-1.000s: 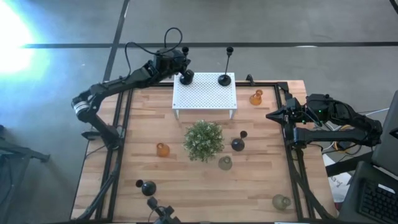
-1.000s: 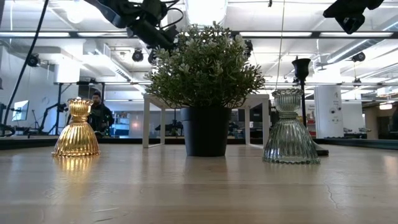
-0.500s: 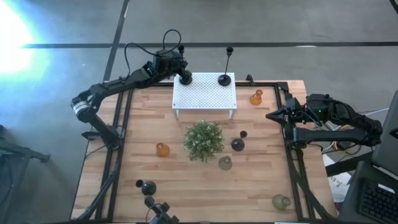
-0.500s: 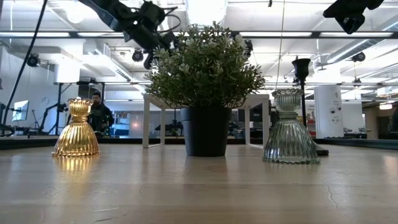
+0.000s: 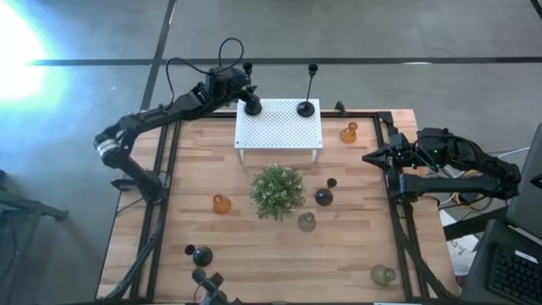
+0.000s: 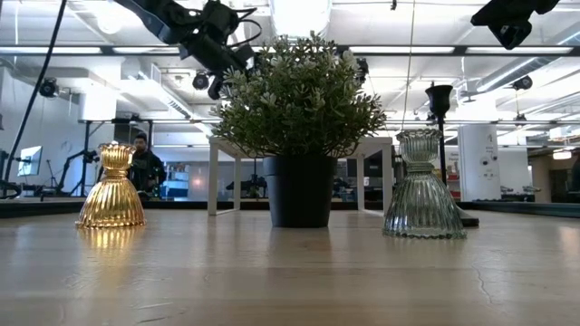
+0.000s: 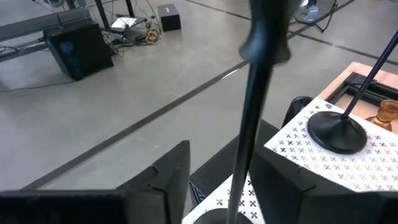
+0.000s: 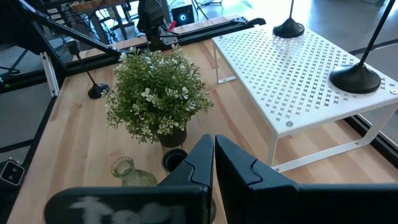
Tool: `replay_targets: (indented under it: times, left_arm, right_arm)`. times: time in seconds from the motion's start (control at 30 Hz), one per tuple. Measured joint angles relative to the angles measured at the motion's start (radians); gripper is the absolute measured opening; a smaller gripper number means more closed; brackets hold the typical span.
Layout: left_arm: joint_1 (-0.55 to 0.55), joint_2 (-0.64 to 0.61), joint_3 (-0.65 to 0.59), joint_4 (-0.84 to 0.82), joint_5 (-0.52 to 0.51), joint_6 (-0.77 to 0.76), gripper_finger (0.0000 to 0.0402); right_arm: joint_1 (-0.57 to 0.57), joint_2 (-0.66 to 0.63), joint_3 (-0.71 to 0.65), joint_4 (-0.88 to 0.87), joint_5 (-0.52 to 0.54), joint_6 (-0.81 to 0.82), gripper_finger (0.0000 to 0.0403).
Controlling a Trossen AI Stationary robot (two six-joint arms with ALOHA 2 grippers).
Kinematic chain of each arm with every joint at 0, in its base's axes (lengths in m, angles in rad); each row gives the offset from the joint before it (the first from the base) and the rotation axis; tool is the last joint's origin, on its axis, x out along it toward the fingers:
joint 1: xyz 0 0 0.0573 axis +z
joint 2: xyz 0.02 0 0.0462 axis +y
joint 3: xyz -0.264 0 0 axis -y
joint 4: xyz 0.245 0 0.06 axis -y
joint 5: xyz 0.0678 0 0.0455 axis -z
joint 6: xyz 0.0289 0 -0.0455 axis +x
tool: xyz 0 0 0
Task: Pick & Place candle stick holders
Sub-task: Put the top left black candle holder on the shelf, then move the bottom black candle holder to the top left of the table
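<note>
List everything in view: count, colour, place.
Table: one, light wood.
Stand: one, white perforated, back of table.
Tall stems: two, black, on the stand.
Amber holders: two, left of plant and back right.
Black holders: two, right of plant and front left.
Clear-grey holders: two, front of plant and front right.
Plant: one, green, centre.
Left hand: open around the left stem.
Right hand: shut, right edge.

Both arms are dark, slim and multi-jointed. The left arm (image 5: 161, 112), in the upper left of the high view, carries a pale grey band near its lower joint and a black cable looping above its wrist. The right arm (image 5: 457, 174), at the right edge, is black and bulkier, with cables trailing beside its base. Wrist views show angular, matte black fingers (image 7: 165, 180).
</note>
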Motion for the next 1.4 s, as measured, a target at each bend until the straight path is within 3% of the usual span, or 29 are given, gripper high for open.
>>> replay_targets:
  times: [0.23, 0.63, 0.73, 0.87, 1.03, 1.1, 1.27, 1.4]
  left_arm:
    - [0.002, -0.125, 0.0, -0.13, 0.0, 0.015, 0.0211]
    - [0.002, -0.447, 0.0, -0.466, 0.026, 0.039, 0.0213]
    - [0.002, -0.518, 0.0, -0.512, 0.107, 0.021, 0.0213]
    - [0.001, -0.594, 0.0, -0.541, 0.293, -0.01, 0.0213]
    - [-0.011, -0.651, 0.0, -0.548, 0.703, -0.032, 0.0213]
    - [-0.025, -0.664, 0.0, -0.552, 0.823, -0.045, 0.0213]
    - [-0.104, -0.68, 0.0, -0.663, 0.872, -0.053, 0.0209]
    - [-0.185, -0.681, 0.0, -0.796, 0.793, -0.041, 0.0203]
  right_arm:
    - [0.0, 0.0, 0.0, 0.0, 0.0, 0.0, 0.0013]
    - [0.0, 0.0, 0.0, 0.0, 0.0, 0.0, 0.0013]
    - [0.0, 0.0, 0.0, 0.0, 0.0, 0.0, 0.0013]
    - [0.0, 0.0, 0.0, 0.0, 0.0, 0.0, 0.0013]
    - [0.0, 0.0, 0.0, 0.0, 0.0, 0.0, 0.0013]
    - [0.0, 0.0, 0.0, 0.0, 0.0, 0.0, 0.0013]
    - [0.0, 0.0, 0.0, 0.0, 0.0, 0.0, 0.0013]
    - [0.0, 0.0, 0.0, 0.0, 0.0, 0.0, 0.0013]
